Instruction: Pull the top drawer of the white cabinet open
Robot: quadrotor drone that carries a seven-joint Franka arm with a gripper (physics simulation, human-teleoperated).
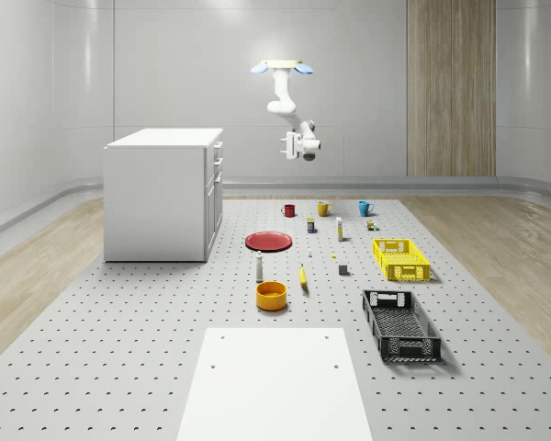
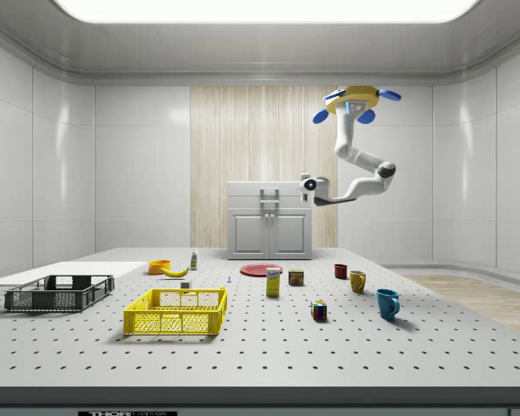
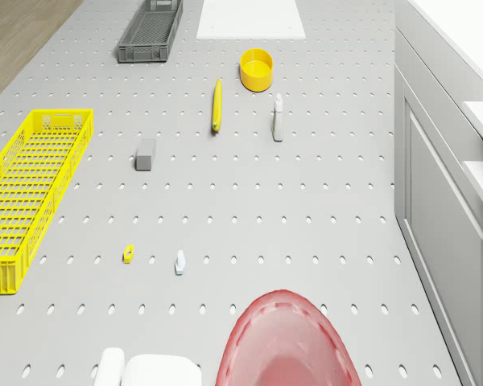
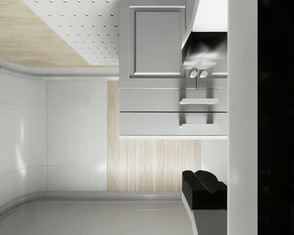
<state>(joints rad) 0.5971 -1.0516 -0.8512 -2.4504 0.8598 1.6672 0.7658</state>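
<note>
Top drawer (image 4: 152,123): shut, flush with the front of the white cabinet (image 1: 161,197); it is the uppermost band of that front, with a second drawer under it and doors below.
Gripper (image 1: 289,145): in mid-air at about the height of the cabinet's top edge, well apart from the front; whether the fingers are parted or closed I cannot tell.
Direction to target: the drawer front lies straight ahead of the gripper along its pointing line, across open floor, at roughly level height; in the side view the gripper (image 2: 309,184) overlaps the cabinet's upper right corner.
Handle (image 4: 199,127): a pale bar whose long axis runs along the drawer's width, crosswise to the gripper's approach; I judge the fingers must straddle it above and below.
Pull line: back along the approach, away from the front.
Arm: bent at the elbow, hanging from the drone (image 1: 282,67).
Drone: hovering above and behind the gripper, over the red plate (image 1: 268,241) and the mugs (image 1: 322,209), beside the cabinet's front, not over it.
Stage: approach, by my reading; no contact yet.
Writing: none legible near the gripper or on the cabinet.
</note>
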